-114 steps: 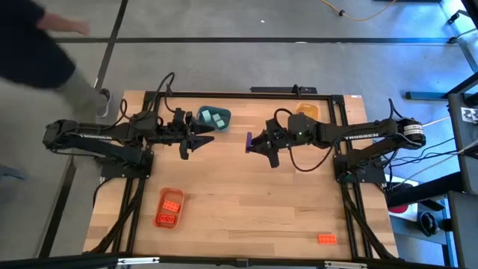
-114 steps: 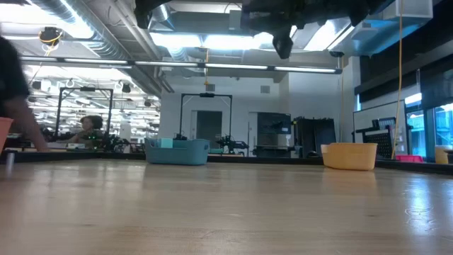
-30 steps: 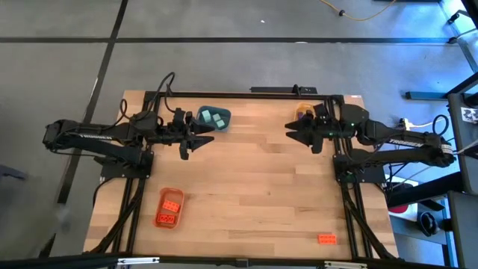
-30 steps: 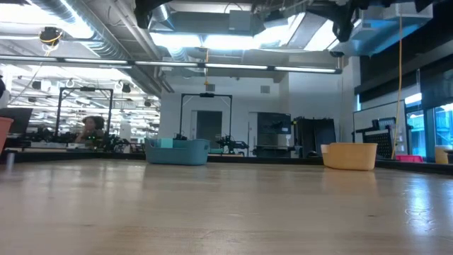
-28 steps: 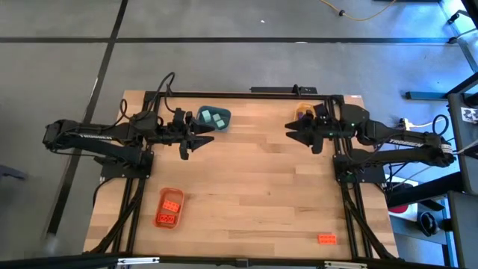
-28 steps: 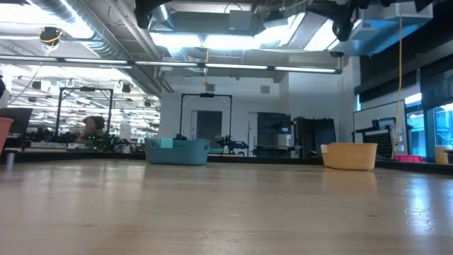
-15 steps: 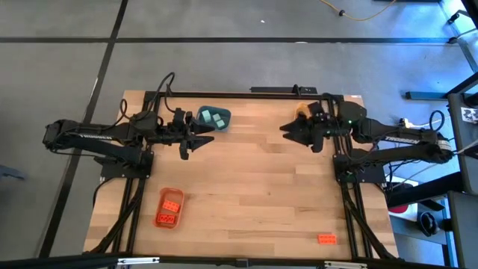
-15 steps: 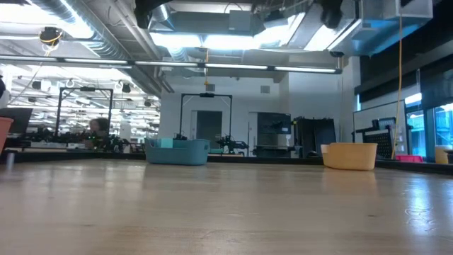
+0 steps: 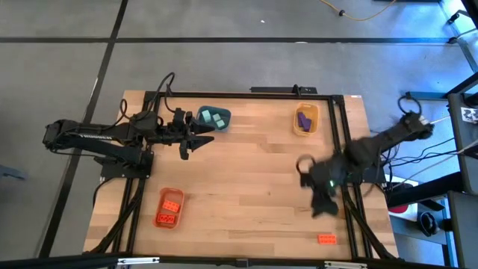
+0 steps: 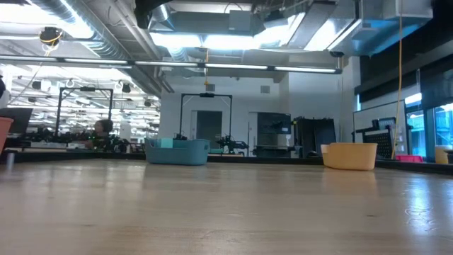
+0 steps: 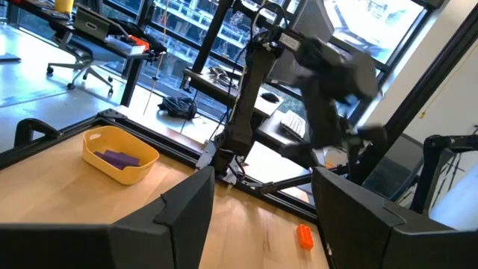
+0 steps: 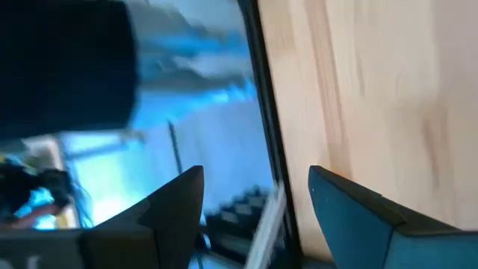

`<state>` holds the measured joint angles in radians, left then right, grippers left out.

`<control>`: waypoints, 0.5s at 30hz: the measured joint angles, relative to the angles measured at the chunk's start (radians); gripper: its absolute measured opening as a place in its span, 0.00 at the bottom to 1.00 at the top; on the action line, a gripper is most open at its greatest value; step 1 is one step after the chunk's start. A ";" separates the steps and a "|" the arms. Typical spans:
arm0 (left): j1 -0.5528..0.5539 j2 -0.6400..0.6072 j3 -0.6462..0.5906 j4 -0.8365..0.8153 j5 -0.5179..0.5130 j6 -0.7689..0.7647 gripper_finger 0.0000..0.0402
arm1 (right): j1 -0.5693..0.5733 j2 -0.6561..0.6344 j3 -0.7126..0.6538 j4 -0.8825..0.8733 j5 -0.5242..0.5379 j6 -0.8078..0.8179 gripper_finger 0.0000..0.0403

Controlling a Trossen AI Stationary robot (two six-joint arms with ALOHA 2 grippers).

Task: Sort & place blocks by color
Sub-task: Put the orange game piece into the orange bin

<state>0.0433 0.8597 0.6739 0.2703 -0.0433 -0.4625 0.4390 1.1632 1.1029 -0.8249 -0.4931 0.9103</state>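
Dark fingers of the right gripper (image 9: 320, 196) are standing apart and empty, hanging above the table's right edge. One small orange-red rectangular plastic block (image 9: 326, 238) is lying loose toward the near edge from it, long axis across the table. The left gripper (image 9: 196, 140), likewise parted, is waiting much farther off beside the blue tray (image 9: 202, 125).

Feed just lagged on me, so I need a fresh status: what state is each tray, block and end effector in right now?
Blue plastic tray: holds teal blocks.
Yellow-orange plastic tray: holds two purple blocks.
Orange plastic tray: holds orange-red blocks.
Loose orange-red block: on the table, unsorted.
Left end effector: open, empty.
Right end effector: open, empty.
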 joint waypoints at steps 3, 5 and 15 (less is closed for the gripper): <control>0.000 0.000 0.000 0.000 0.000 0.000 0.54 | 0.169 0.036 -0.039 0.006 0.052 0.112 0.61; 0.000 0.000 0.000 0.000 0.000 -0.001 0.54 | 0.275 0.069 -0.057 0.016 0.107 0.166 0.61; 0.000 0.000 0.000 0.000 0.000 -0.001 0.54 | 0.530 0.346 -0.079 0.061 0.249 0.264 0.61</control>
<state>0.0429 0.8597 0.6739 0.2703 -0.0429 -0.4639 0.9686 1.5089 1.0237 -0.7641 -0.2443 1.1743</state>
